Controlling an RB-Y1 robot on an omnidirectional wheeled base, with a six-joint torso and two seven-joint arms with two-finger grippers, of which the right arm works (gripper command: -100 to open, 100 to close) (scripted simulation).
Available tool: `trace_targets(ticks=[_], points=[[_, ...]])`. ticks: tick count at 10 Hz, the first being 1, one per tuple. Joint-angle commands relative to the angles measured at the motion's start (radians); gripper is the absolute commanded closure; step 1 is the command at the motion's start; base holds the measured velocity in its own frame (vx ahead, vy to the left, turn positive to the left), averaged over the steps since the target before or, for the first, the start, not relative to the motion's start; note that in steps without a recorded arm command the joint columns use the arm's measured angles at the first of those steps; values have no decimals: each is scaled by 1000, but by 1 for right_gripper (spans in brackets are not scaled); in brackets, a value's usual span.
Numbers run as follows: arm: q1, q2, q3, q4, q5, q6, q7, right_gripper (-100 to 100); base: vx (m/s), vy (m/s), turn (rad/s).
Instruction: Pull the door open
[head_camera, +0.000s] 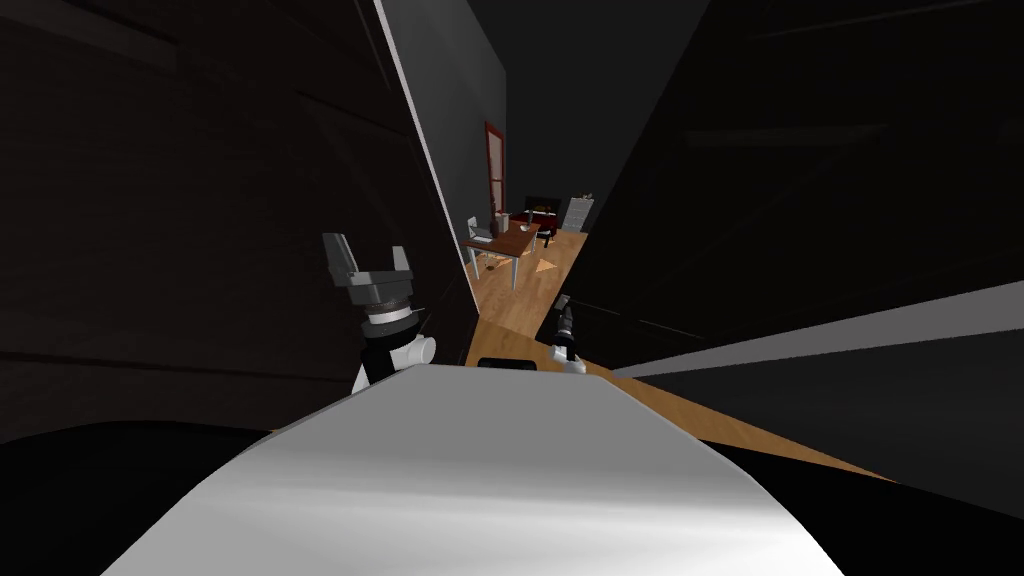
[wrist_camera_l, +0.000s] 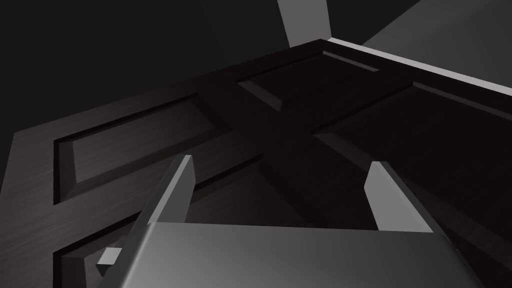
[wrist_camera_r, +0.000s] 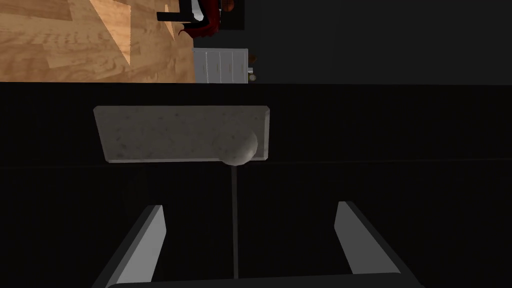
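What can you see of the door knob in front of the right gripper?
The door knob is a round ball, pale grey and speckled, stone-like in look. It sits at one end of a flat rectangular plate of the same grey, which lies on the dark door. The right gripper faces it with its fingers open and apart from it; nothing touches the knob but its plate.

The door (wrist_camera_r: 375, 150) cuts off a white cabinet (wrist_camera_r: 220, 65); the far table (head_camera: 510, 245) holds specks, perhaps dishes.
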Motion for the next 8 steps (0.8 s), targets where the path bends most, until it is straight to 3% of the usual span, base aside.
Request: trace_targets(ticks=[1, 3, 4, 5, 7, 8], points=[[-3, -18, -3, 17, -3, -5, -18, -100, 167, -49, 75], [3, -37, -8, 21, -5, -8, -36, -100, 198, -31, 54], [3, -37, -8, 21, -5, -8, -36, -100, 127, -10, 12], [7, -52, -11, 25, -8, -10, -50, -100, 169, -7, 14], [10, -52, -11, 20, -8, -9, -49, -100, 140, 10, -8], [10, -52, -11, 20, -8, -9, -49, 100, -28, 5, 10]])
